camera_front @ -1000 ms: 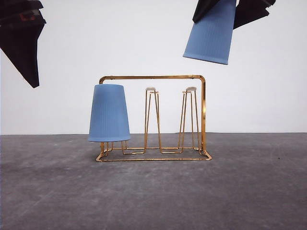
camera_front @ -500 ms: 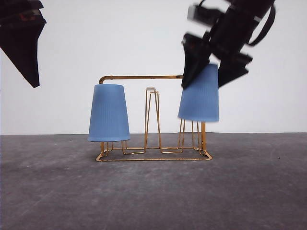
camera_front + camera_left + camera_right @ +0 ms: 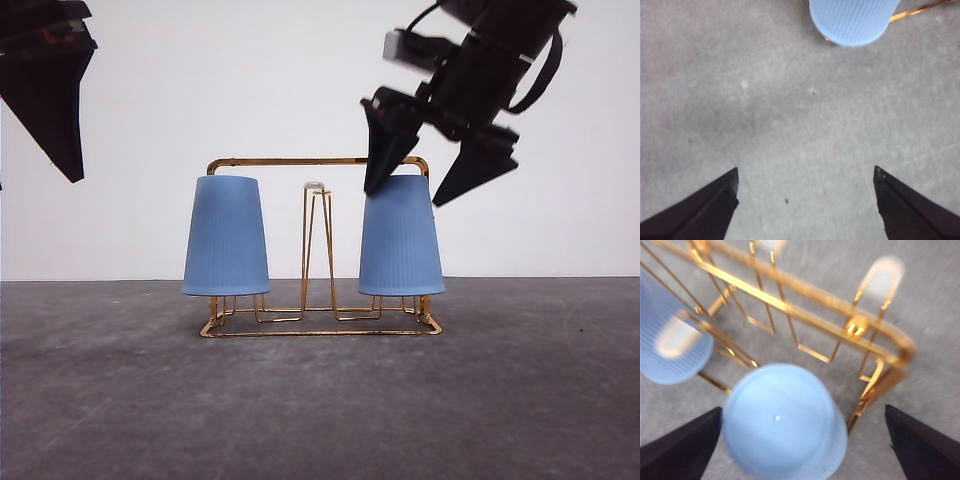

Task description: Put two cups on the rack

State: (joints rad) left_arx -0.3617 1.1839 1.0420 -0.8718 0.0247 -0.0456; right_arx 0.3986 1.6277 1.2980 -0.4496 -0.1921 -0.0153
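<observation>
**Both tumblers seated upside down on the wire rack**

Grey matte tabletop (image 3: 320, 400) runs back to a plain white wall, and the gold wire rack (image 3: 318, 160) stands on it near the middle.

Seen from the front, the right gripper (image 3: 405, 180) hangs just above the right-hand cup (image 3: 400, 238), its dark fingers spread wide to either side of the cup's upturned base. The right wrist view agrees: the cup's closed end sits between the two finger tips with a gap on the right side only. The left gripper (image 3: 62, 160) is high at the left, well apart from the rack; its wrist view shows the fingers parted with bare tabletop between them.

The right-hand cup is inverted over the rack's right prongs, upright and level, its rim just above the wire base. The left-hand cup (image 3: 226, 236) sits the same way over the left end. Between them a narrow white-tipped prong (image 3: 315, 186) stands bare.

By the look of it the placing is done; only withdrawing the arm seems left.

These thin ribbed plastic tumblers are likely light and a little springy, so they would tip or lift off a prong easily if nudged. The best hold looks to be across the narrower closed end, where the taper suits the jaws and the ribbing gives some grip.
</observation>
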